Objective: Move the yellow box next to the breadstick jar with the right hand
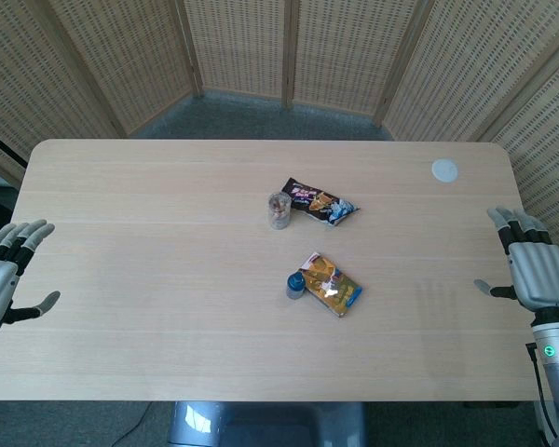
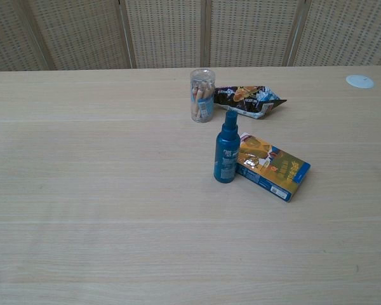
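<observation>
Your right hand [image 1: 534, 264] sits out at the right edge of the table [image 1: 149, 279], palm down-ish, fingers stretched out and apart, thumb poking inward, holding nothing. Your left hand [image 1: 5, 275] mirrors it at the left edge, fingers spread too, also empty. The yellow box [image 2: 271, 166] lies flat mid-table, touching the blue spray bottle [image 2: 227, 148] on its left. The breadstick jar [image 2: 202, 95] stands upright further back, just beside a dark snack bag [image 2: 250, 99]. Both hands are well apart from the box.
</observation>
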